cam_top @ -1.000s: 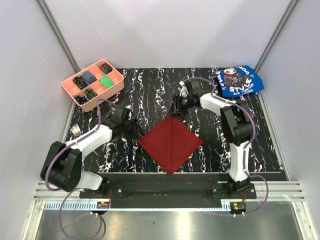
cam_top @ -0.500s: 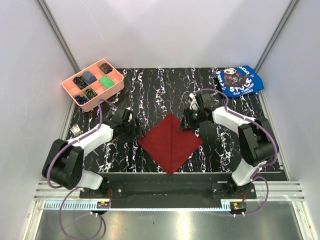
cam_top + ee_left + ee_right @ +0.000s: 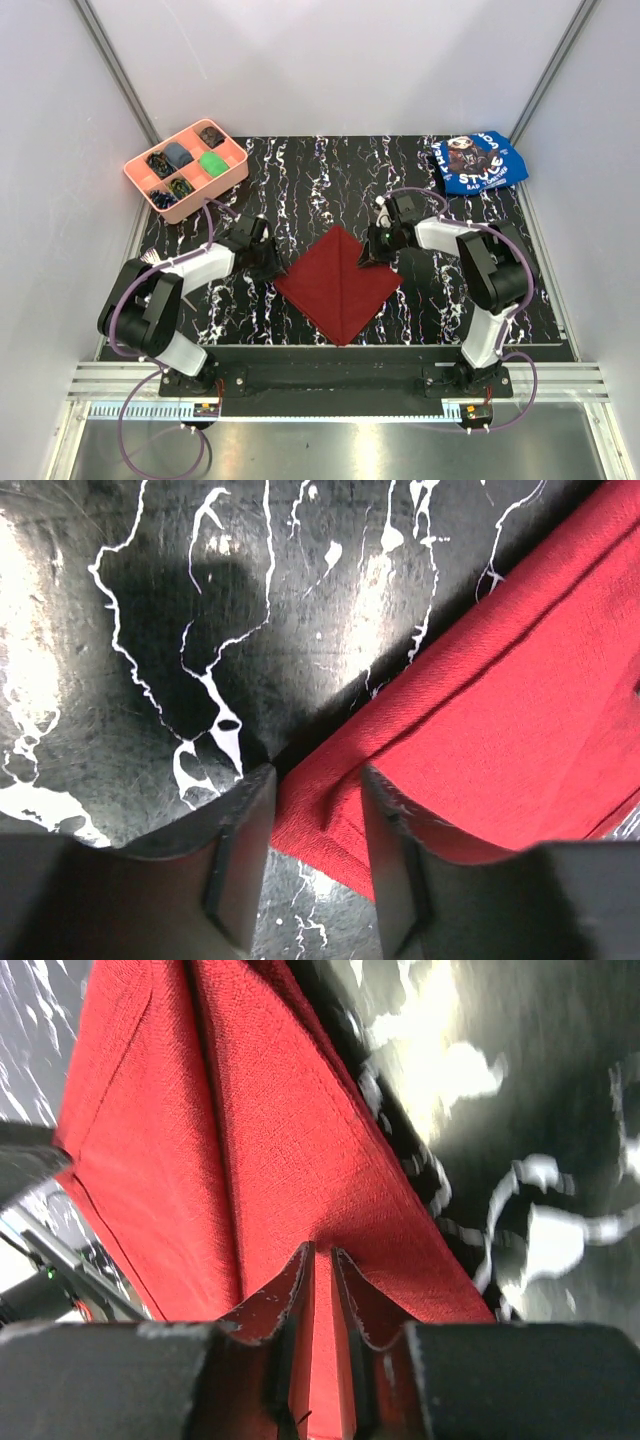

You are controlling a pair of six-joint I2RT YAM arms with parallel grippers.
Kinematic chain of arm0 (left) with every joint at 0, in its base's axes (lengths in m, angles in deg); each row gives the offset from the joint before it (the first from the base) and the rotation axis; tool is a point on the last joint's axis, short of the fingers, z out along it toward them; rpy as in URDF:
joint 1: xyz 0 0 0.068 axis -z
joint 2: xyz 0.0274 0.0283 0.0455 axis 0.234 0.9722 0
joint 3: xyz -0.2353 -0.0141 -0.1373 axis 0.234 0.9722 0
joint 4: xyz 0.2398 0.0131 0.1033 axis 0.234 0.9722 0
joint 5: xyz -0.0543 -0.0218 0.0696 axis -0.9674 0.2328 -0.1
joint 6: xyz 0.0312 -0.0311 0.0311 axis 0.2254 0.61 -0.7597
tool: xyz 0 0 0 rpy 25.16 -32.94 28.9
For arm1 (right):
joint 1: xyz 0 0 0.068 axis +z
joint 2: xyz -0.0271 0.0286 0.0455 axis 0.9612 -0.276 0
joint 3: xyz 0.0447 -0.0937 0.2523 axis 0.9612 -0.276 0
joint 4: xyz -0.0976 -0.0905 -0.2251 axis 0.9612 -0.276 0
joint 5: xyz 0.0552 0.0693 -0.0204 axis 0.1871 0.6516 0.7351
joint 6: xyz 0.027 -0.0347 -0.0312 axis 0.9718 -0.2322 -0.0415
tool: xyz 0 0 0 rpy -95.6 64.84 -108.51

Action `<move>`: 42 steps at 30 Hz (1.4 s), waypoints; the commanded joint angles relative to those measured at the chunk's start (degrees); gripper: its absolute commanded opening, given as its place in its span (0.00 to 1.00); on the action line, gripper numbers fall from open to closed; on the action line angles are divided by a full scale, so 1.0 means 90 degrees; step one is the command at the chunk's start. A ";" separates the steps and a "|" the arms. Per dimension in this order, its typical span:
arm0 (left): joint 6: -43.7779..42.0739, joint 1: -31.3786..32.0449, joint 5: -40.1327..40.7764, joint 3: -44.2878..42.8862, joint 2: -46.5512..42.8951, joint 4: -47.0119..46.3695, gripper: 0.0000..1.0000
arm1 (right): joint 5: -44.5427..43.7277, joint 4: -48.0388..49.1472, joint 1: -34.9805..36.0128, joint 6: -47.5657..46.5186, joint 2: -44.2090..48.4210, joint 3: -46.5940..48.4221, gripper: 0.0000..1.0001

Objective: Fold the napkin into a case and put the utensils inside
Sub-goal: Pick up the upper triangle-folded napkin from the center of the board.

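One napkin (image 3: 340, 283), one blue cloth (image 3: 478, 161), one pink tray (image 3: 212, 193), two arms, the left arm (image 3: 190, 270) and the right arm (image 3: 450, 235); utensils (image 3: 150, 259) too hidden to count

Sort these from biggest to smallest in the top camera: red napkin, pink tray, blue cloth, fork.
1. The napkin looks largest.
2. The pink tray is nearly as big, so that ranking is unsure.
3. The blue cloth.
4. The fork is clearly smallest.
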 commanded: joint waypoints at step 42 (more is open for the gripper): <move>0.1977 0.0139 0.0445 -0.0009 0.0226 0.0438 0.45 | -0.3520 -0.2487 0.3842 -0.1991 0.1792 0.0606 0.57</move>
